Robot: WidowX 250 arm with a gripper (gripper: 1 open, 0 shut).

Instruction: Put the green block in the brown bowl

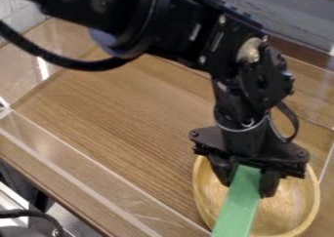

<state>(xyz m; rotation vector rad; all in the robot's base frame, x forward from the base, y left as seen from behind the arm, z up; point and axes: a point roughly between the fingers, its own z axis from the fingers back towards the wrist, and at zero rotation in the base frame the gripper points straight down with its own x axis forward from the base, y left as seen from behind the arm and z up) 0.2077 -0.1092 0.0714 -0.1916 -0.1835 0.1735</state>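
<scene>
Gripper [249,170] clenched on green block [240,204] — bar slanting down toward near edge, over brown bowl [298,210], wooden table [117,124] beneath

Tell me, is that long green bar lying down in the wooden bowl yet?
Not yet. The flat green bar hangs steeply tilted from the shut black claw, over the round tan wooden bowl.

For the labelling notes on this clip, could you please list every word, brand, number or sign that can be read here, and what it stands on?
None can be read.
The gripper and the black arm show no legible marking; any print there is too blurred to tell.
The green block, the brown bowl and the wooden table are plain.
</scene>
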